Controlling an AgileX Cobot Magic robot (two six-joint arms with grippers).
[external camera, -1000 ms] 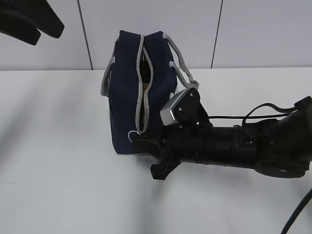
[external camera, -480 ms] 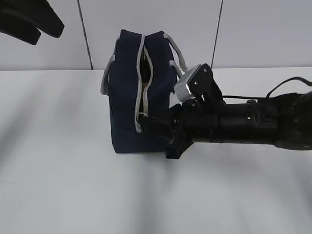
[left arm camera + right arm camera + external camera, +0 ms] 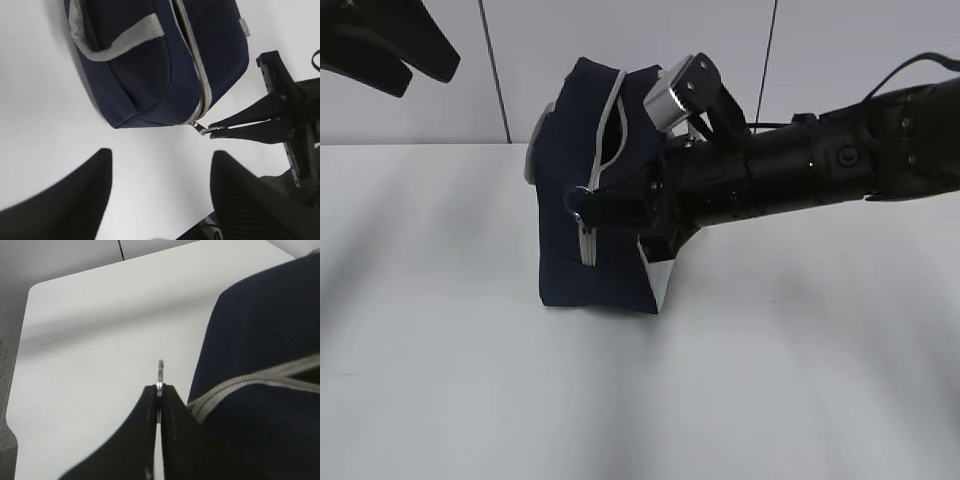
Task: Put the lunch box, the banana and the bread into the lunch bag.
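The navy-blue lunch bag (image 3: 582, 190) with grey zipper trim stands on the white table, tilted, its right bottom corner down. It also shows in the left wrist view (image 3: 150, 55) and the right wrist view (image 3: 270, 390). My right gripper (image 3: 582, 208) is shut on the metal ring zipper pull (image 3: 160, 371), about halfway up the bag's front; the zipper below it is closed, above it slightly open. The ring also shows in the left wrist view (image 3: 202, 129). My left gripper (image 3: 160, 185) is open and empty, high above the table at upper left (image 3: 400, 50). Lunch box, banana and bread are out of view.
The white table (image 3: 440, 350) spreads all round the bag. A grey panelled wall (image 3: 840, 60) stands behind. My right arm (image 3: 820, 165) reaches in from the right, across the bag's side and its grey strap handle (image 3: 120, 40).
My right gripper has risen from the bag's bottom front to mid-height with the zipper pull, closing the lower zipper. The bag has turned a little and its bottom has shifted left.
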